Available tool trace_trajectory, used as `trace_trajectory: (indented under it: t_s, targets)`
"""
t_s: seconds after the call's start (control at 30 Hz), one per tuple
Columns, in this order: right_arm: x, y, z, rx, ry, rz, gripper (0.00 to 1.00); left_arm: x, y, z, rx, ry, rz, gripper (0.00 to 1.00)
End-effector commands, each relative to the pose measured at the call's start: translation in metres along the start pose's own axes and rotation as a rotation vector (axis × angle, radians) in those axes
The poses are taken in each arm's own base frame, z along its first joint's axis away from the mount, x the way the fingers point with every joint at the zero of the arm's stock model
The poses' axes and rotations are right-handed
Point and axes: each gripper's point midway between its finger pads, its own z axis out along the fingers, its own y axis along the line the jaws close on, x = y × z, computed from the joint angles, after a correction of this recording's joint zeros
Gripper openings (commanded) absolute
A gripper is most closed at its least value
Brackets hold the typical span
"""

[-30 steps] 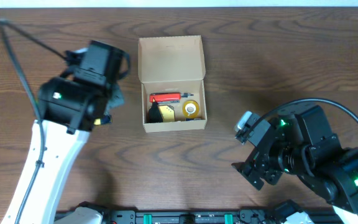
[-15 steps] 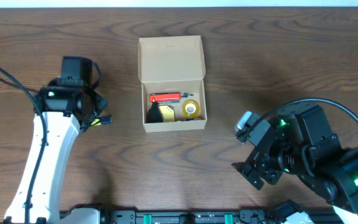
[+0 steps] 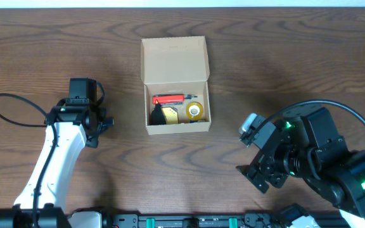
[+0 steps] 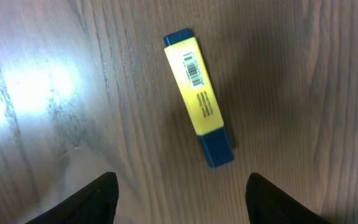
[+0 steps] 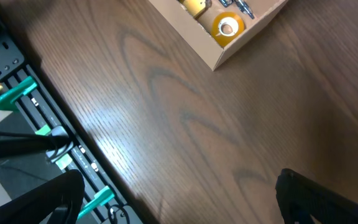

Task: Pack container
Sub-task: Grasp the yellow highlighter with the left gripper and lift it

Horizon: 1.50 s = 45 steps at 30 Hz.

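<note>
The container point(image 3: 173, 60), a brown cardboard box, stands on the table with its flap lid folded back. A red item point(image 3: 167, 99), a black-and-yellow item point(image 3: 160, 116) and a yellow tape roll point(image 3: 195, 111) lie in it. A yellow highlighter with blue ends point(image 4: 199, 99) lies flat on the wood. My left gripper point(image 4: 182, 190) hovers over it, open and holding nothing, left of the container in the overhead view point(image 3: 99, 123). My right gripper point(image 5: 179, 193) is open and empty over bare wood at the front right point(image 3: 258, 174). One corner of the container point(image 5: 253, 28) shows in the right wrist view.
The table's front edge with a black rail and green clips point(image 5: 17, 93) runs close under the right gripper. The left arm's black cable point(image 3: 18, 101) loops out to the left. The highlighter is mostly hidden under the left gripper in the overhead view.
The left arm has swung away from the container toward the front left. Its jaws have opened. The right arm has not moved.
</note>
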Motion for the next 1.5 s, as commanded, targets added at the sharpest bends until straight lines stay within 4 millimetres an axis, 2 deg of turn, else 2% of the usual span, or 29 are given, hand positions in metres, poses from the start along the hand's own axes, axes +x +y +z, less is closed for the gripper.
trace_trajectory:
  t_s: [0.0,0.27,0.5,0.77,0.83,1.0,1.2,1.43,1.47]
  targets:
    - [0.0,-0.001,0.0,0.003,0.0,0.019,0.99,-0.004,0.005,0.014,-0.045,-0.02,-0.059,0.68]
    - [0.0,-0.001,0.0,0.003,0.0,0.019,0.99,0.008,0.005,0.052,-0.104,0.09,-0.136,0.74]
    - [0.0,-0.001,0.0,0.003,0.0,0.019,0.99,-0.001,0.01,0.071,-0.131,0.114,-0.198,0.75]
    - [0.0,-0.001,0.0,0.002,-0.001,0.019,0.99,-0.007,-0.002,0.08,-0.083,0.114,-0.22,0.75]
    - [0.0,-0.001,0.0,0.002,-0.001,0.019,0.99,-0.008,-0.009,0.082,-0.056,0.116,-0.223,0.78]
    - [0.0,-0.001,0.0,0.002,-0.001,0.019,0.99,-0.011,-0.019,0.083,-0.015,0.109,-0.226,0.77]
    - [0.0,-0.001,0.0,0.003,0.0,0.019,0.99,-0.012,-0.02,0.087,-0.012,0.104,-0.227,0.73]
    - [0.0,-0.001,0.0,0.002,-0.001,0.019,0.99,-0.001,-0.016,0.095,-0.038,0.156,-0.225,0.7]
    - [0.0,-0.001,0.0,0.002,-0.001,0.019,0.99,-0.001,-0.016,0.096,-0.039,0.156,-0.225,0.66]
